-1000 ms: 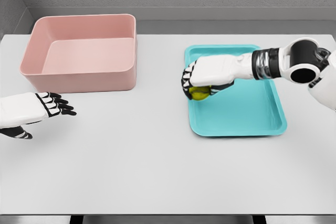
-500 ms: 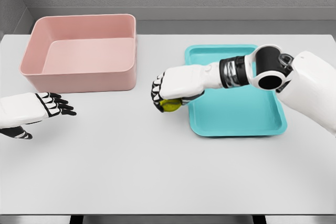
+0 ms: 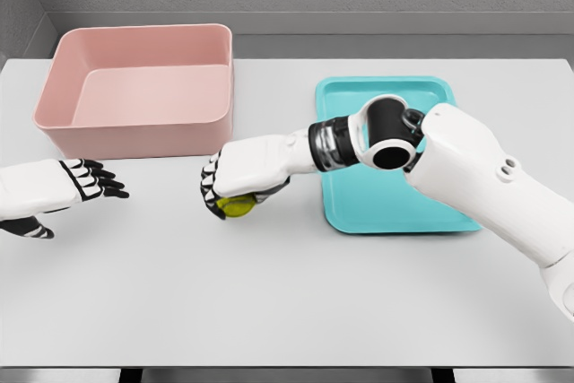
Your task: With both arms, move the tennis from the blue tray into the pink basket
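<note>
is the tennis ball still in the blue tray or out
Out: the right hand grips the tennis ball over the table, left of the blue tray.

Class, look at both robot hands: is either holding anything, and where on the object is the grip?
The right robot hand holds the yellow-green tennis ball from above, fingers curled over its top and sides. The left robot hand holds nothing.

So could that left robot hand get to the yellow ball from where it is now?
Probably yes. The left robot hand is open, and only bare table shows between it and the tennis ball. But the right robot hand is wrapped over the ball from above, so only its underside is free.
</note>
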